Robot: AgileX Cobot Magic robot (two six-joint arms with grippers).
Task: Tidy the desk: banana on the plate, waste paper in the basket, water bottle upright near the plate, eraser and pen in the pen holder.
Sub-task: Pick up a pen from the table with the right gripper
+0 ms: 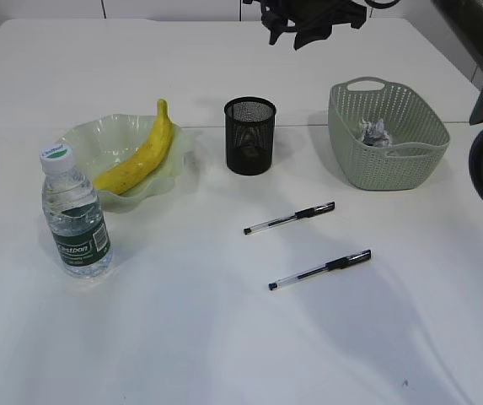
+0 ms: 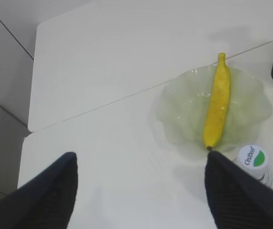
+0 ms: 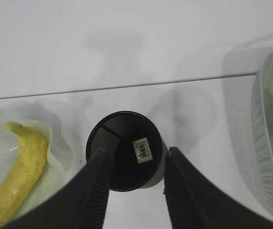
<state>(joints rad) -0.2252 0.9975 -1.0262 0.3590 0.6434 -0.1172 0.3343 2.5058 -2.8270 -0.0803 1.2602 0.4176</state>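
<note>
A white desk (image 1: 224, 337) holds a nearly tidied scene. A yellow banana (image 1: 140, 156) lies on a pale green wavy plate (image 1: 89, 139), a capped water bottle (image 1: 74, 215) stands upright just beside the plate, and crumpled waste paper (image 1: 376, 132) sits inside a green woven basket (image 1: 389, 135). A black mesh pen holder (image 1: 250, 135) stands between plate and basket; in the right wrist view a small item with a barcode label, probably the eraser (image 3: 142, 148), lies at its bottom. Two pens remain flat on the desk, well apart from the holder: the nearer pen (image 1: 289, 218) and the farther pen (image 1: 319, 269), roughly parallel, both slanting with their dark capped ends toward the right. The right gripper (image 3: 136, 179) hovers above the holder with its fingers (image 3: 96, 186) apart and holding nothing. The left gripper (image 2: 141, 186) hangs to the left of the plate and short of it, fingers likewise wide apart and empty. The step in hand appears to be moving the right gripper away from the holder. To put a pen away afterwards, the right arm should probably move toward the nearer pen, turn its wrist so the fingers straddle the thin barrel crosswise, close near the middle so the pen stays balanced, then tip it upright over the holder's opening before releasing.
</note>
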